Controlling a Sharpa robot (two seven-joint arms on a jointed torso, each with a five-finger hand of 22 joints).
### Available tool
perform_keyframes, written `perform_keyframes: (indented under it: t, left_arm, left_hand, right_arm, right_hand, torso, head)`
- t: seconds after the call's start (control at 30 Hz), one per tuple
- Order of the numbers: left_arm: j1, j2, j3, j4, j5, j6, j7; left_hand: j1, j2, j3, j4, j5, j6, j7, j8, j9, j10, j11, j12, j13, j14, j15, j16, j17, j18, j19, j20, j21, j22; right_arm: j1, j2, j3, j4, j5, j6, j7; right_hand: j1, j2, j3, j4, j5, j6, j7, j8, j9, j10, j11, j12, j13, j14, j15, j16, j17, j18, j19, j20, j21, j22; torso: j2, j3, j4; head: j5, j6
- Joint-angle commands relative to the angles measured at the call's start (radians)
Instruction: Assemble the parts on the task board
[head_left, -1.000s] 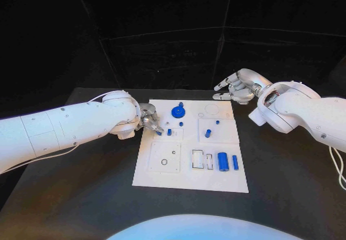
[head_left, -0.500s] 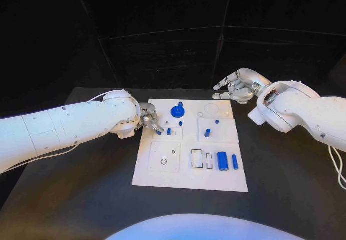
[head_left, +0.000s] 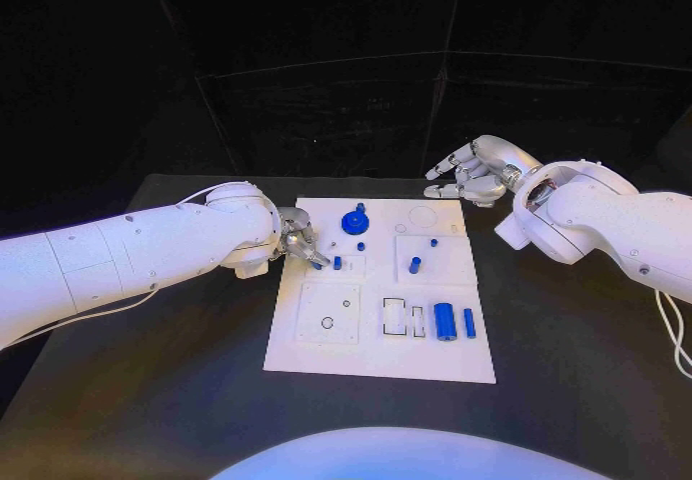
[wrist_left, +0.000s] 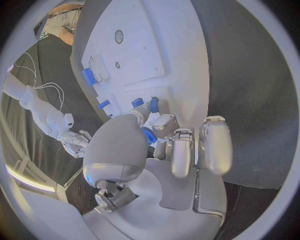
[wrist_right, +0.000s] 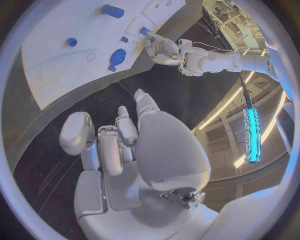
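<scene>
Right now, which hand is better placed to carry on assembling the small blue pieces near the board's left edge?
The left hand. Its fingertips are already at the task board's left edge, pinching a small blue part. The right hand hovers beyond the board's far right corner, holding nothing.

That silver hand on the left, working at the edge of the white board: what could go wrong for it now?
The left hand seems to pinch a small blue part at the white task board's edge. The grip looks slight, so the part might slip or tilt. Other small blue pegs stand close by, and the fingers could knock them. The right hand hovers open beyond the board's far edge, not steadying it.
</scene>
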Motion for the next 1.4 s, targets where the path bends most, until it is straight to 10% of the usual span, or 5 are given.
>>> perform_keyframes:
  t: [0.03,1.4]
  left_arm:
    - [-0.002,0.002,-0.002,-0.004,-0.005,0.015,-0.005]
    - [-0.001,-0.003,-0.001,0.008,-0.005,0.004,-0.006]
  left_hand:
    - [-0.013,-0.001,-0.014,0.006,-0.003,-0.001,0.006,0.006,0.002,0.001,0.004,0.001,-0.001,0.104,-0.006,0.003,0.263,-0.016,0.026,-0.008,0.004,0.042]
    - [-0.056,0.026,-0.141,0.100,0.010,-0.001,0.004,0.028,0.010,0.010,0.003,0.016,0.006,0.104,-0.007,0.003,0.263,-0.021,0.034,-0.009,0.022,0.066]
  right_arm:
    - [0.002,0.000,0.001,0.002,-0.002,0.001,0.008]
    - [0.002,0.001,0.001,-0.001,-0.002,0.002,0.010]
  right_hand:
    - [0.001,0.007,-0.005,0.000,0.004,0.002,-0.003,0.006,0.000,-0.008,0.001,-0.006,-0.001,0.072,-0.006,-0.006,0.107,0.007,-0.005,0.000,-0.007,-0.001]
    - [0.000,0.007,-0.008,0.001,0.004,0.000,-0.003,0.005,-0.001,-0.009,0.002,-0.006,-0.002,0.072,-0.006,-0.006,0.107,0.007,-0.006,0.000,-0.008,-0.004]
  torso:
    - [-0.001,0.0000,0.0000]
    - [-0.001,0.0003,-0.0002]
  head:
    - [0.001,0.000]
    - [0.001,0.003]
